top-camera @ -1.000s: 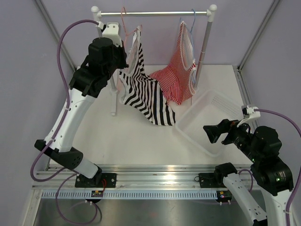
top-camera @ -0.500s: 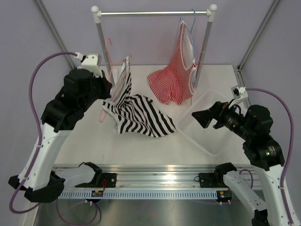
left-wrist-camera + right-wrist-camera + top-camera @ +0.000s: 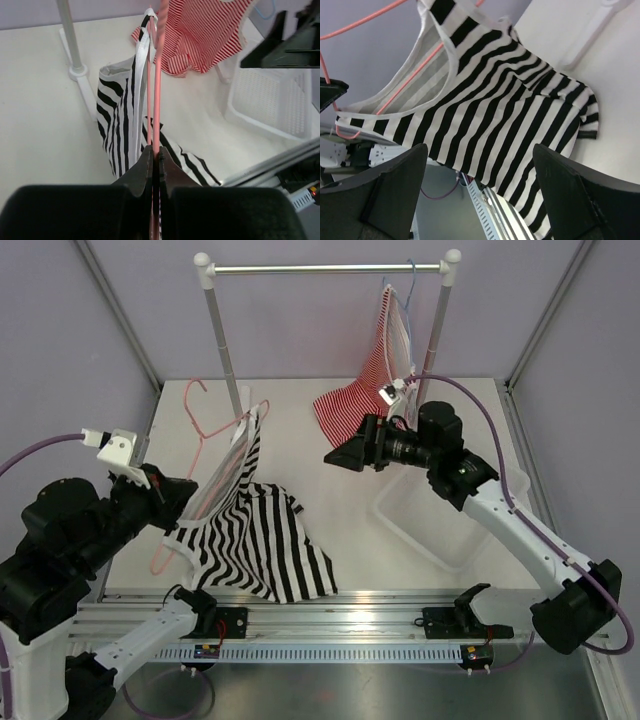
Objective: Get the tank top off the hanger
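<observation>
The black-and-white striped tank top (image 3: 255, 545) hangs from the pink wire hanger (image 3: 205, 445), its hem hanging in the air over the table near the front left. The hanger is off the rail and tilted, with its hook at the far left. My left gripper (image 3: 172, 502) is shut on the hanger's wire; in the left wrist view its jaws (image 3: 156, 161) pinch the pink wire (image 3: 158, 75) beside the top's strap (image 3: 120, 115). My right gripper (image 3: 345, 453) is open and empty above the table's middle, right of the top. In the right wrist view the tank top (image 3: 505, 110) and hanger (image 3: 405, 85) lie beyond the open gripper (image 3: 482, 197).
A white rack with a metal rail (image 3: 325, 269) stands at the back. A red-and-white striped top (image 3: 365, 410) hangs there on a pale blue hanger (image 3: 408, 285). A white plastic basket (image 3: 450, 525) sits at the right. The rack's left post (image 3: 70, 40) stands close to the tank top.
My left arm has carried the hanger and tank top off the rail, down toward the near left. My right arm has swung left and toward the back over the table's middle, still open.
</observation>
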Controlling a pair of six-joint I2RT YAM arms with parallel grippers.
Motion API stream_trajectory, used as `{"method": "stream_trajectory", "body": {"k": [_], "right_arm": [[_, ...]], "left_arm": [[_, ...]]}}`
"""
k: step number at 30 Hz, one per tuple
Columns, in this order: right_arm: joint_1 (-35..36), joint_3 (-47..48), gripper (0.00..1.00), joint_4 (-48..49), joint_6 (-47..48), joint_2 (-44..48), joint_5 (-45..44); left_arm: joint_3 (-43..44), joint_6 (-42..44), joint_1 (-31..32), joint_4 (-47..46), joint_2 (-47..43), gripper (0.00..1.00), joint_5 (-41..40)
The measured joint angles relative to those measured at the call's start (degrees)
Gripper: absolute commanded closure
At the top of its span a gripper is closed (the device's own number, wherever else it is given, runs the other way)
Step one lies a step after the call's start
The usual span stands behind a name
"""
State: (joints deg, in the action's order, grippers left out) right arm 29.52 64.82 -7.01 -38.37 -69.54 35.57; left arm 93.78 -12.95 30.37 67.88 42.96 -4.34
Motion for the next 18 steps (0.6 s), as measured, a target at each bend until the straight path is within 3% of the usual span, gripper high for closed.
{"method": "stream_trajectory", "body": {"k": [8, 13, 18], "right_arm": [[11.13, 6.25, 0.21, 4.85, 10.69, -4.74, -5.51], [12.57, 6.54, 0.37, 5.42, 15.91, -6.51, -10.8], [12.7, 6.99, 0.39, 5.35, 18.69, -8.5, -14.4]], "left_arm": [[-6.84, -1.42, 0.0, -4.37, -3.43, 1.0, 13.05], [-10.19, -3.43, 0.0, -8.37, -2.73, 1.0, 15.91], [-10.32, -4.96, 0.0, -12.63, -2.64, 1.0, 18.34]]}}
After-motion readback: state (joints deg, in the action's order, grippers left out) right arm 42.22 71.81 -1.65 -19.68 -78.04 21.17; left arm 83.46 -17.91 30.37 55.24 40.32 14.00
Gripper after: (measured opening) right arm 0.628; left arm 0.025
